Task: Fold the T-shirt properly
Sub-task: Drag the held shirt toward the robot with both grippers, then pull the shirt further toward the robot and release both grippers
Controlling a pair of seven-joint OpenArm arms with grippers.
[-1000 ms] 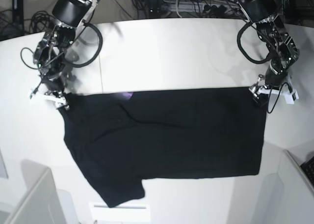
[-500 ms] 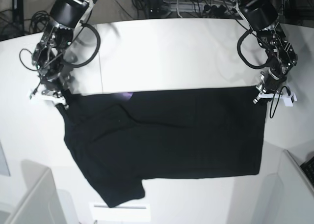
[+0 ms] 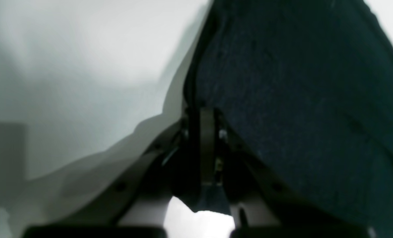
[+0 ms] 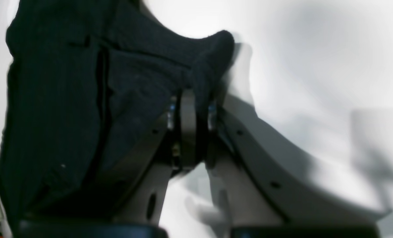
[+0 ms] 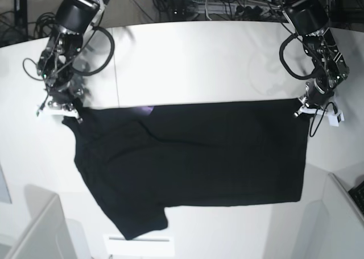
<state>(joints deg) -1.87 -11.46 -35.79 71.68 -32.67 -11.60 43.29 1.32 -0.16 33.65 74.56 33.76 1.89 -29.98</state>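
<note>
because our left gripper sits at a corner of the large black cloth t-shirt, the left wrist view shows its jaws pressed together on the hem over the white table. in the right wrist view, our right gripper pinches a bunched corner too. in the base view, we hold both far corners so the edge stays taut; the shirt lies flat mid-table, long axis across it, one sleeve pointing toward the near edge.
</note>
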